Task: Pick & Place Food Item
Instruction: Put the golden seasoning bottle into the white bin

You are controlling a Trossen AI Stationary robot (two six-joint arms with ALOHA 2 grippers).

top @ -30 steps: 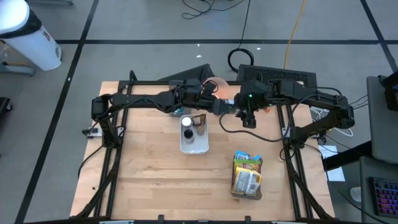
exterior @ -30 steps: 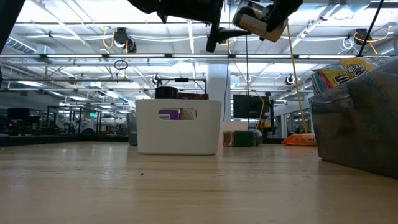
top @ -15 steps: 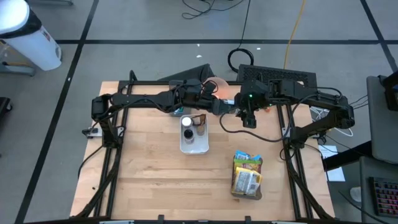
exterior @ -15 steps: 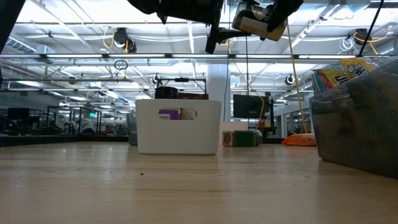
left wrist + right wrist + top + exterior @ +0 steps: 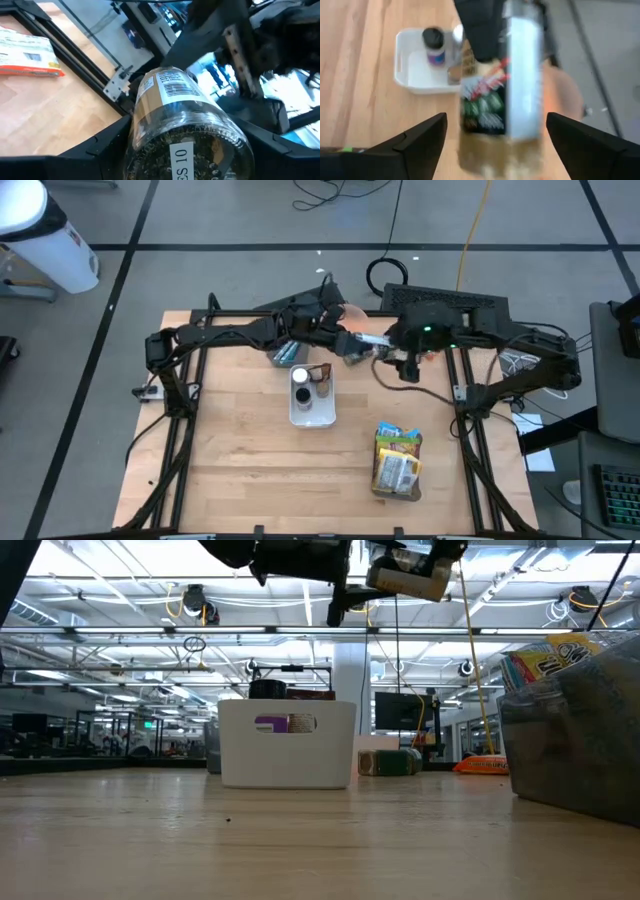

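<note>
Left gripper (image 5: pixel 352 343), clamped on the jar (image 5: pixel 356 345), is held out beside the right gripper (image 5: pixel 408 366), jaws spread; looks like a handoff, not a drop into the white bin (image 5: pixel 312 415).

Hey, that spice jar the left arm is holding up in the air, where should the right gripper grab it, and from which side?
Take the spice jar by its free end, the part sticking out past the left gripper, which is clamped on the other end. The jar lies roughly level above the table, so the open right gripper should probably come from its own side and close across the round body.
</note>
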